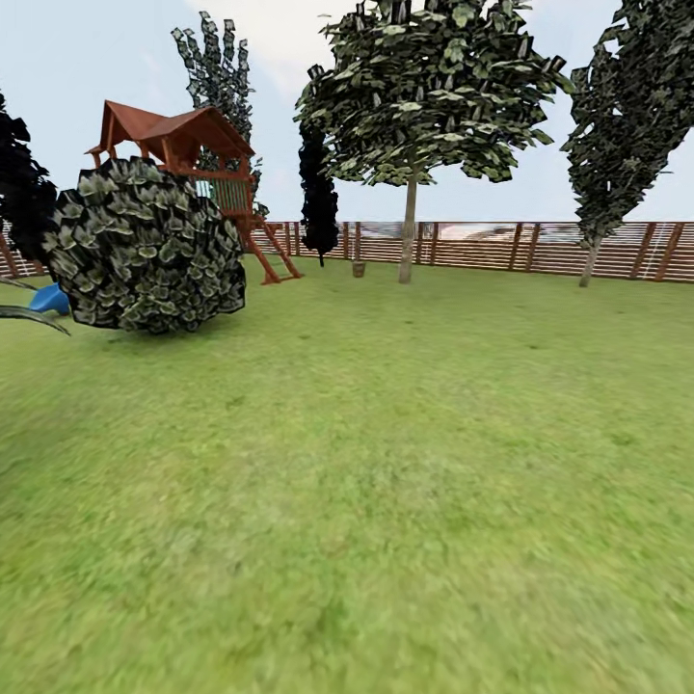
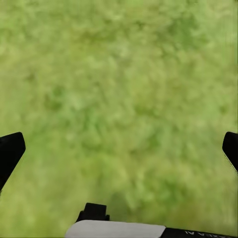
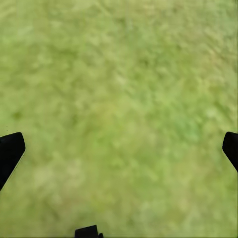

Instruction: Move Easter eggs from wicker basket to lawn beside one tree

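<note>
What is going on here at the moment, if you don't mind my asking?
The robot is out on the lawn of a fenced garden, handling nothing. Far ahead a small brown basket sits on the grass beside a pale-trunked tree; no eggs can be made out at this distance. Both wrist views look down at bare grass, with the left gripper and right gripper spread open and empty.

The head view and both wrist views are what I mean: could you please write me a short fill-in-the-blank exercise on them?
1. The small brown wicker basket stands on the lawn just left of a ____ trunk.
2. Behind the round bush rises a red-brown play ____.
3. Both the left tool and the right tool have their fingers spread ____ over grass.

Missing words: tree; tower; open
</note>
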Tool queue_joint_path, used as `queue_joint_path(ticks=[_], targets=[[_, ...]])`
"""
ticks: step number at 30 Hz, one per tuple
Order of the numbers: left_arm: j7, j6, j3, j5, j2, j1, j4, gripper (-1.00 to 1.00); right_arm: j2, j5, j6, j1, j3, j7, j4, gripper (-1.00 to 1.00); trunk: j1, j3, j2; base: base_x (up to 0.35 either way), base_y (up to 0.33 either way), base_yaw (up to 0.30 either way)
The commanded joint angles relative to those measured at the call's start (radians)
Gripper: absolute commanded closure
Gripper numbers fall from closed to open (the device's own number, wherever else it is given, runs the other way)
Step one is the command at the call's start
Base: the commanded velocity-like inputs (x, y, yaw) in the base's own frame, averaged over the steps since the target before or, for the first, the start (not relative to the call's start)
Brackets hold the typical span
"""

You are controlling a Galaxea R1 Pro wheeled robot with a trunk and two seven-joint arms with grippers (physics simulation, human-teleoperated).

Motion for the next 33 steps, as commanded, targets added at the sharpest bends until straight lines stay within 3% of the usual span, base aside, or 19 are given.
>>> queue_joint_path(ticks=[1, 33], targets=[[0.001, -0.002, 0.000, 0.005, 0.001, 0.000, -0.001, -1.00, 0.000, -0.005, -0.006, -0.001, -0.001, 0.002, 0.002, -1.00, 0.001, -0.001, -0.001, 0.340, 0.000, 0.000], [0.002, -0.001, 0.001, 0.004, 0.004, 0.000, 0.021, -1.00, 0.000, -0.005, -0.006, -0.001, -0.001, 0.002, 0.002, -1.00, 0.001, -0.001, -0.001, 0.340, 0.000, 0.000]])
